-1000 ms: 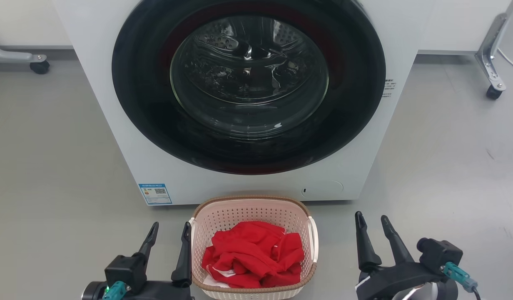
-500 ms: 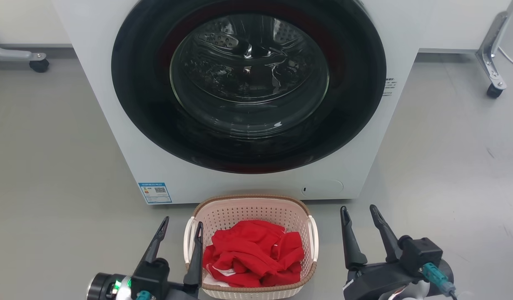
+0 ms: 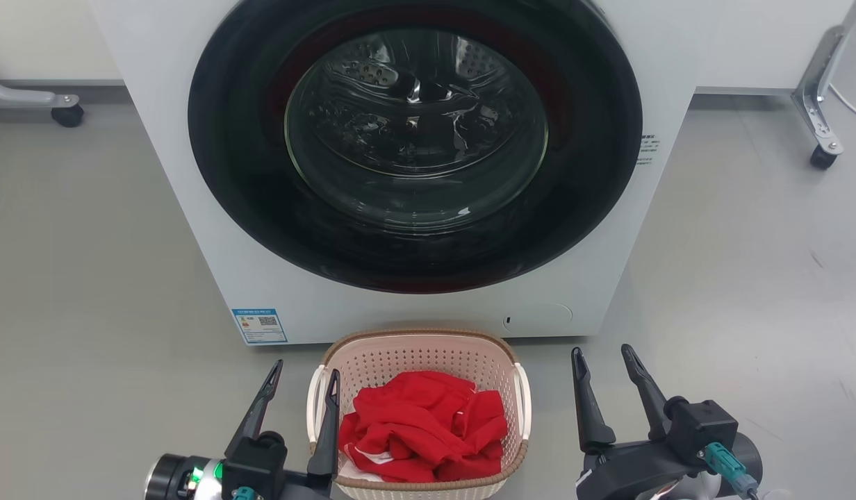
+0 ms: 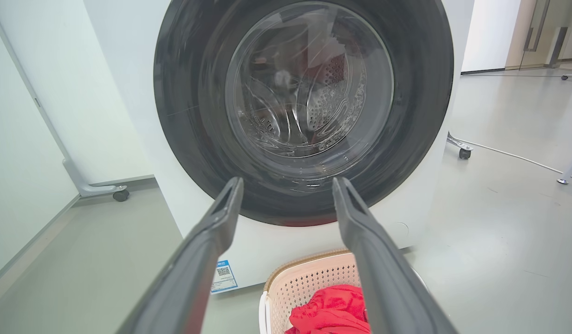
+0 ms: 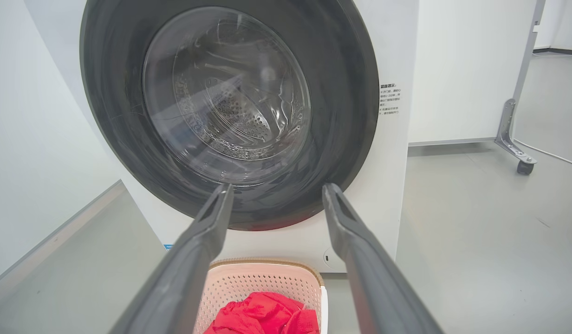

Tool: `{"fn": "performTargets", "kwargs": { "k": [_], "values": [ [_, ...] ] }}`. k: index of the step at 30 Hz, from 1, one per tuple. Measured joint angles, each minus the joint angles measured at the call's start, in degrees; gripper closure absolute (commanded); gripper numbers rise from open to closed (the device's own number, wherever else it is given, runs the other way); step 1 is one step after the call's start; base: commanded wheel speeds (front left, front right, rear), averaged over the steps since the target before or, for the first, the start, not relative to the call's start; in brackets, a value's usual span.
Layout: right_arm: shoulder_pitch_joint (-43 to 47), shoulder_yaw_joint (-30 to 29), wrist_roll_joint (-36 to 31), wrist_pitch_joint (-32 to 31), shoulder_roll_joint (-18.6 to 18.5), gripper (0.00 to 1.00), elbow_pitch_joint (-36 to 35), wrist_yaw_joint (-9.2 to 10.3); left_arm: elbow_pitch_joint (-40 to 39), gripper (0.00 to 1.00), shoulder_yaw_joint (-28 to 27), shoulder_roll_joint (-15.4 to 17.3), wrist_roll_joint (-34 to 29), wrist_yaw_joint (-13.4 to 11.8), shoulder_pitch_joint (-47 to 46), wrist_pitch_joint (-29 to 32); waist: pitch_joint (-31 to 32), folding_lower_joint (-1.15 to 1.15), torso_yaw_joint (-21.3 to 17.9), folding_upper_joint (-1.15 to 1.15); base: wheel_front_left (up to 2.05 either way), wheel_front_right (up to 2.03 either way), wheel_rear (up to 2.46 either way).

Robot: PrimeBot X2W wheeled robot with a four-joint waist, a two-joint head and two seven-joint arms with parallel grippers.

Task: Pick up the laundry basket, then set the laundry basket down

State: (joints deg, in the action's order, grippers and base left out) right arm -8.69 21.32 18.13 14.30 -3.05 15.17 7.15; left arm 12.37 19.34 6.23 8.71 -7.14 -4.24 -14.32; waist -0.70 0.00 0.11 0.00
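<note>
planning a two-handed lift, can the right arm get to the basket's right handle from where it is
Probably yes. The right end effector is open and sits to the right of the basket, apart from its right handle, with just floor between them. A short move inward should reach it.

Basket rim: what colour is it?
The rim is brown with a woven look; head view shows it best.

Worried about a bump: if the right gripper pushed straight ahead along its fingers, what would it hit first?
Probably the washing machine, near the lower edge of its dark round door. The open right gripper stands beside the laundry basket, not aimed at it. Exact height is hard to judge.
</note>
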Motion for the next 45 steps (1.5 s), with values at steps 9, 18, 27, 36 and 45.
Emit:
{"fn": "performTargets", "kwargs": {
  "k": [9, 18, 27, 36, 45],
  "values": [
    [0.15, -0.18, 0.09, 0.0, 0.0, 0.0, 0.19, 0.0, -0.01, 0.0, -0.25, -0.21, 0.0, 0.0, 0.12, 0.0, 0.31, 0.0, -0.01, 0.0, 0.0, 0.0, 0.0],
    [0.54, -0.35, 0.09, 0.0, 0.01, 0.0, 0.16, -0.01, -0.35, 0.0, -0.38, -0.46, 0.0, 0.0, 1.07, 0.0, 0.25, 0.0, -0.05, 0.0, 0.0, 0.0, 0.0],
    [1.14, -0.55, 0.09, 0.0, 0.03, 0.0, -0.65, -0.01, -1.6, 0.0, -0.74, -0.52, 0.0, 0.0, 1.17, 0.0, -1.3, 0.0, -0.05, 0.0, 0.0, 0.0, 0.0],
    [-0.38, -1.05, 0.04, 0.01, 0.03, 0.0, -2.0, -0.1, -2.5, 0.0, -2.09, -0.66, 0.01, 0.0, 0.52, -0.01, -5.0, 0.0, -0.22, 0.0, 0.0, 0.0, 0.0],
    [-5.65, -2.46, -0.11, 0.24, 0.03, 0.0, -2.1, -0.59, -2.11, 0.0, -3.5, -1.11, 0.45, 0.0, -4.44, -0.18, -10.47, 0.01, -0.41, 0.0, 0.0, 0.0, 0.0]
  ]
}}
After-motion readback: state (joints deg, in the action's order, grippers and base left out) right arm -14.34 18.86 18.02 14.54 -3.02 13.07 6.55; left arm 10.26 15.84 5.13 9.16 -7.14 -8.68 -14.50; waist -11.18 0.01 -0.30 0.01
